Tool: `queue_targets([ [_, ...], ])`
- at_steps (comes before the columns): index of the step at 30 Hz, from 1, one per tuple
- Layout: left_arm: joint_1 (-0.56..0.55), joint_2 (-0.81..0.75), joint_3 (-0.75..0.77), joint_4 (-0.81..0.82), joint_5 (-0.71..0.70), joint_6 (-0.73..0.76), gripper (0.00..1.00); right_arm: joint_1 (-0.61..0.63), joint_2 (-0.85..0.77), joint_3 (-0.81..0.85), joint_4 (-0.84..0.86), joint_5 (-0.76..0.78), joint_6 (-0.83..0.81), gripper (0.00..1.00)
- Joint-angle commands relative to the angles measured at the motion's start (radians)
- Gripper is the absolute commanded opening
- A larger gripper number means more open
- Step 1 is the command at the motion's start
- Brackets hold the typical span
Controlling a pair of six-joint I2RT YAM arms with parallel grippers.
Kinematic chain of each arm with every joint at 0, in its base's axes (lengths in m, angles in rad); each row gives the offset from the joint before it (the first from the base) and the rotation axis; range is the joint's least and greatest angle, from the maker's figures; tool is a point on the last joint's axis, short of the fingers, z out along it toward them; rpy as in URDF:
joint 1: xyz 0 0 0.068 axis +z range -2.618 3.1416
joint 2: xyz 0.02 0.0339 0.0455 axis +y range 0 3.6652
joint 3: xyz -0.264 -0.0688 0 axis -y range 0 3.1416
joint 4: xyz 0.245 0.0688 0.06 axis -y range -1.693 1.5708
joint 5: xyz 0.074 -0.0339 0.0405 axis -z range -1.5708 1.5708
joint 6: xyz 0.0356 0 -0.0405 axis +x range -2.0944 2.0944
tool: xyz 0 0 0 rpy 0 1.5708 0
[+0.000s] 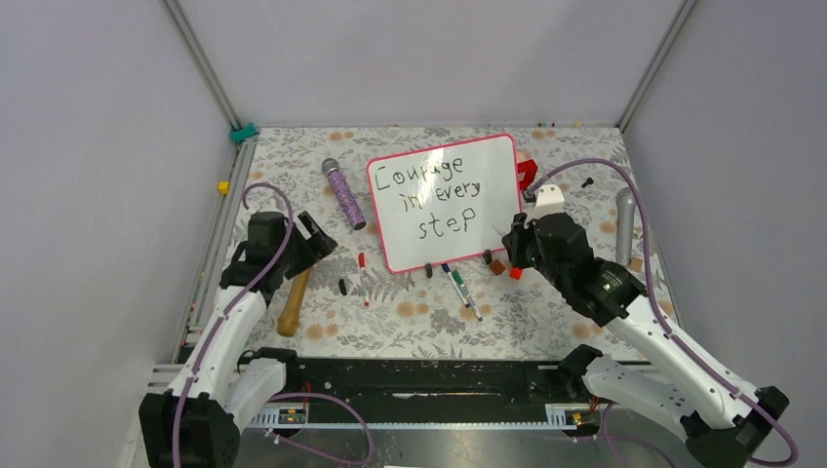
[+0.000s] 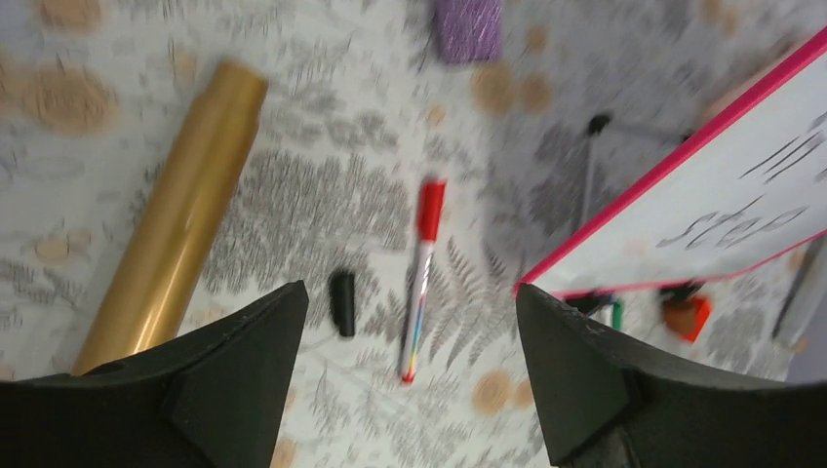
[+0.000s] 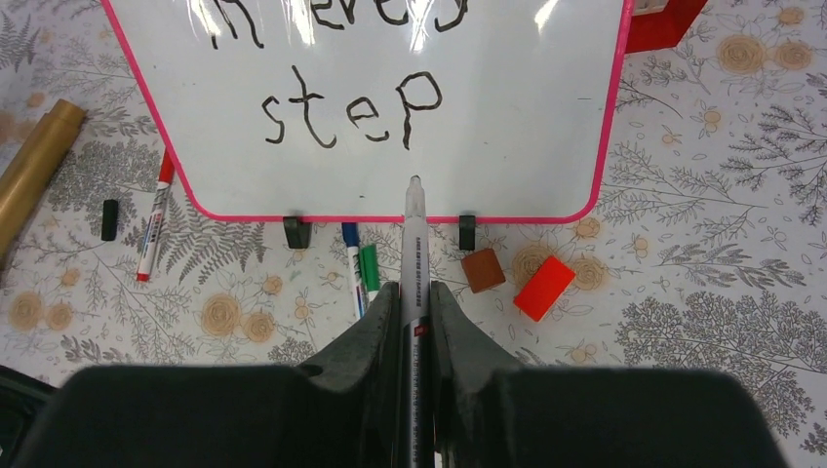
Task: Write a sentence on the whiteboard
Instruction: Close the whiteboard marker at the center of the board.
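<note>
The whiteboard (image 1: pixel 492 171) with its pink frame stands on the flowered table, with the sentence (image 1: pixel 429 195) "Courage in every step" written on it in black. In the right wrist view the whiteboard (image 3: pixel 527 146) fills the top and the word "step" of the sentence (image 3: pixel 351 112) reads clearly. My right gripper (image 3: pixel 415 292) is shut on a black marker (image 3: pixel 413 244). Its tip sits over the board's lower edge, just below the "p". My left gripper (image 2: pixel 410 287) hangs open above the table to the left of the board, with nothing between its fingers.
A red marker (image 2: pixel 421 278) and a black cap (image 2: pixel 342 303) lie under the left gripper, beside a gold cylinder (image 2: pixel 176 214). Blue and green markers (image 3: pixel 363 273), a brown block (image 3: pixel 483 269) and a red block (image 3: pixel 544 288) lie below the board. A purple microphone (image 1: pixel 344 193) lies to the board's left.
</note>
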Motion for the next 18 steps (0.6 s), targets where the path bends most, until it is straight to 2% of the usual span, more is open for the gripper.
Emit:
queue_targets([
  [1,-0.037,0.021,0.059,-0.149,0.057,0.053,0.77,-0.006,-0.039,0.046,-0.023,-0.053,-0.026,0.0],
  [7,-0.151,0.116,0.033,-0.145,0.005,-0.007,0.67,-0.005,-0.04,0.042,-0.011,-0.124,-0.009,0.0],
  [10,-0.163,0.127,0.006,-0.109,-0.027,-0.043,0.58,-0.006,-0.051,0.032,-0.004,-0.14,-0.005,0.0],
  [18,-0.207,0.195,0.019,-0.106,-0.188,-0.073,0.5,-0.004,-0.043,0.022,0.014,-0.201,0.015,0.0],
])
